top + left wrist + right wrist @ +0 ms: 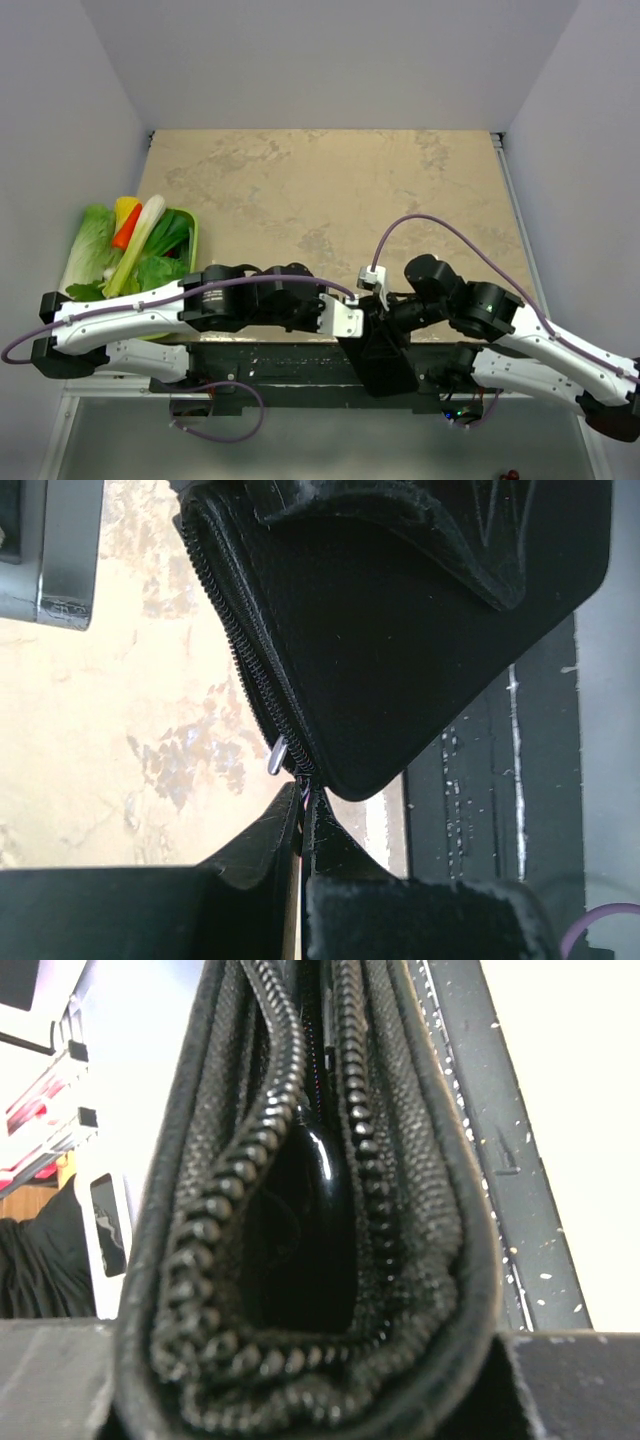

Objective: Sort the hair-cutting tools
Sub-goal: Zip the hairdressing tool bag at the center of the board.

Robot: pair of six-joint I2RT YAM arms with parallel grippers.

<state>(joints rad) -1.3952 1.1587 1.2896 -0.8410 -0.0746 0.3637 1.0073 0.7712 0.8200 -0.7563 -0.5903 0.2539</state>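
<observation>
Left gripper (pixel 304 820) pinches the case's zipper pull tight. The case, a glossy black tool (pixel 315 1220) inside, sits within the right gripper (pixel 310 1400), grip unclear.

Reaches in from the left with the left arm (pixel 130 310), low along the near edge, elbow folded, wrist at the middle. Holds the left gripper (pixel 305 815) pinched, fingers (pixel 260 880) pressed tip to tip. Angles in from the right with the right arm (pixel 540 345), elbow bent, wrist turned toward the other wrist, close beside it. Has the right gripper (pixel 310 1385) with fingers (pixel 570 1390) set apart; cannot tell whether squeezing.
</observation>
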